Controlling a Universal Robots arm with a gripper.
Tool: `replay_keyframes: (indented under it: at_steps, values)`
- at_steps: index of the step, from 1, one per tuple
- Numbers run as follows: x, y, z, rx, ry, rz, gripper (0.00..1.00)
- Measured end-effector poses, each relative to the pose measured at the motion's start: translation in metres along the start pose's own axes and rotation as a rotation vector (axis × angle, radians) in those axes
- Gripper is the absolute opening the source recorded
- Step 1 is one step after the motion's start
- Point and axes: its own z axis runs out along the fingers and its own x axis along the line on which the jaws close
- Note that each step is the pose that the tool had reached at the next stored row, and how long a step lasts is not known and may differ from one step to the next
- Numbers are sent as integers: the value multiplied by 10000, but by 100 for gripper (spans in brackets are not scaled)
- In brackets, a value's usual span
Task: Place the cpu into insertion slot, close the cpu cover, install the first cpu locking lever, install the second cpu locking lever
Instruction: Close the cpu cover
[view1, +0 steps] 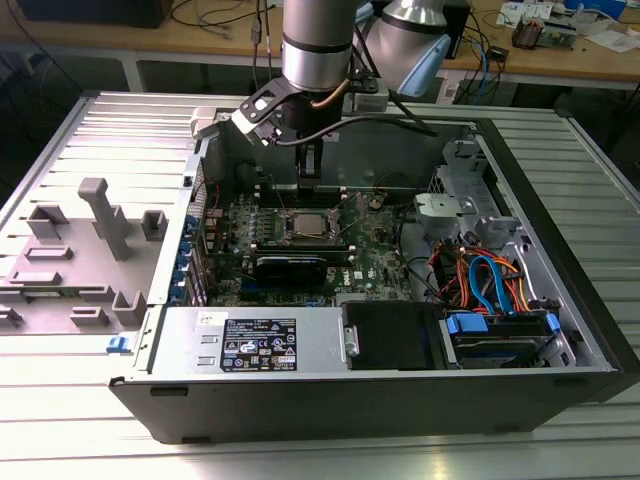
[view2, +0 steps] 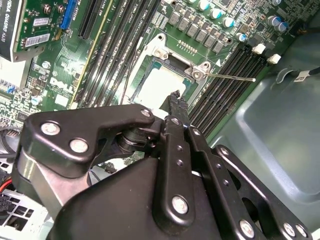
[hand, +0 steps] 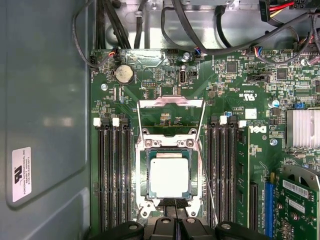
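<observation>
A ribbed pale metal counter (view1: 90, 400) spreads wide beneath the claw (view1: 310, 178). Behind the claw runs a wooden bench (view1: 90, 35) strewn with cables (view1: 215, 15). Towards the exterior view's left of the claw, grey moulded stands (view1: 100, 215) sit on the counter.

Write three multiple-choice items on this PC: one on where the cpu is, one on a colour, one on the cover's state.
1. Where is the cpu?
A. in the slot
B. on top of the cover
C. off the board

2. What colour is the board?
A. red
B. green
C. white

3. The cover is:
A. shut over the cpu
B. swung open
C. taken off the board

Answers:
1 A: the cpu lies flat inside the slot's silver rim.
2 B: both wrist views show the board as green.
3 B: the cover is swung back from the slot, leaving the cpu's top bare.
</observation>
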Motion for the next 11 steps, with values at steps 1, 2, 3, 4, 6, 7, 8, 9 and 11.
replay_keyframes:
  at_steps: [1,2,3,4,6,7,8,9,11]
  values:
    - [0,0,-17,0,0,0,11]
    - [0,0,-22,-1,1,-1,11]
    - [0,0,-22,-1,2,0,11]
    - [0,0,-22,-2,2,0,11]
    - [-1,-1,-27,0,0,0,11]
    - [0,-1,-28,0,0,-1,11]
    - [-1,-1,-30,0,0,0,11]
    - [-1,-1,-33,-1,-1,0,11]
    - [-1,-1,-38,0,0,-1,11]
